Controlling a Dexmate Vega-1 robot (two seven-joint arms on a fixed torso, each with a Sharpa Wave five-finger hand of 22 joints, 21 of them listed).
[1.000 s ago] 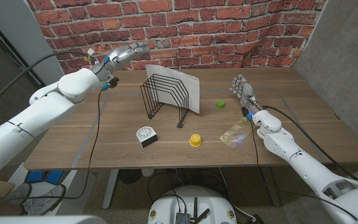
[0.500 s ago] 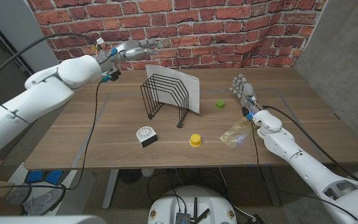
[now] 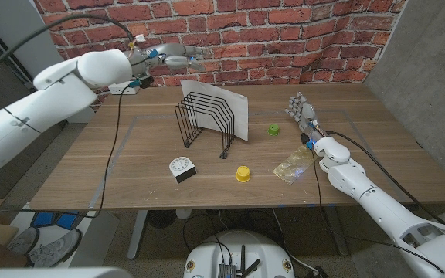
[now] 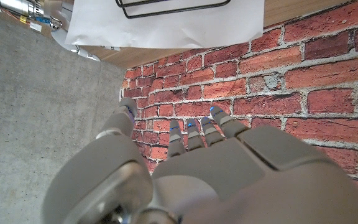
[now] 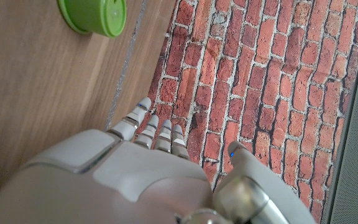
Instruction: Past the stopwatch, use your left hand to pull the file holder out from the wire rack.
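Observation:
A black wire rack (image 3: pixel 205 120) stands mid-table with a white file holder (image 3: pixel 236 110) leaning in its rear slot; the same sheet (image 4: pixel 166 25) and rack wire (image 4: pixel 166 6) appear in the left wrist view. The white stopwatch (image 3: pixel 181 168) lies on the table in front of the rack. My left hand (image 3: pixel 172 56) hovers high above the table's back left, behind the rack, fingers extended and holding nothing; its back (image 4: pixel 216 168) faces up. My right hand (image 3: pixel 301 110) stands upright at the right side of the table, fingers apart and empty, seen from its thumb side.
A yellow cap (image 3: pixel 242 174) and a crinkled clear wrapper (image 3: pixel 292 167) lie near the front. A green cap (image 3: pixel 273 130) (image 5: pixel 95 15) sits right of the rack. The brick wall (image 3: pixel 230 35) closes off the back edge.
My left arm has swung right along the back wall, bringing the hand closer behind the rack. The right arm and the table objects have stayed put.

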